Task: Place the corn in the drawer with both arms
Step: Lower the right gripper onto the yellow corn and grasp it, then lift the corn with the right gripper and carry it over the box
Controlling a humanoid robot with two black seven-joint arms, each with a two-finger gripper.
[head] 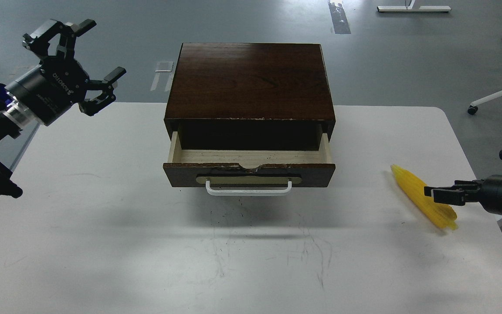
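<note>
The corn [409,184] lies on the white table [103,226] at the right, pointed end toward the drawer. It looks slightly blurred. The drawer [249,173] of the dark brown cabinet [251,80] stands pulled open, and its pale wood inside shows nothing in it. My right gripper [435,193] comes in from the right edge and sits low, right over the corn's wide half. It is seen dark and edge-on, so I cannot tell how its fingers stand. My left gripper [86,56] hangs open and empty above the table's far left corner.
The white bar handle [248,191] sticks out toward me from the drawer front. White chair legs [495,93] stand on the grey floor beyond the table's right edge. The corn lies near the table's right edge.
</note>
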